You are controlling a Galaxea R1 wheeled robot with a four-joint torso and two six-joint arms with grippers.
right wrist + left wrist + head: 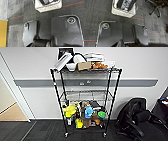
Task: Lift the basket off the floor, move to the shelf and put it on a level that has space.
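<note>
Currently the basket [123,11] rests on the floor [95,13], probably light with a slightly yielding mesh wall, best gripped at the stiffer white rim toward 12 o'clock in both wrist views; jaw opening cannot be determined

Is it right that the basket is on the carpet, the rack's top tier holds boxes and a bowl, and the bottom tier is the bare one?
Not quite. The bare tier is the middle level, not the bottom; the head view shows the bottom tier crowded with colourful toys and bottles. The rest holds: the basket sits on the carpet, and the shelf's top tier carries boxes and a white bowl.
</note>
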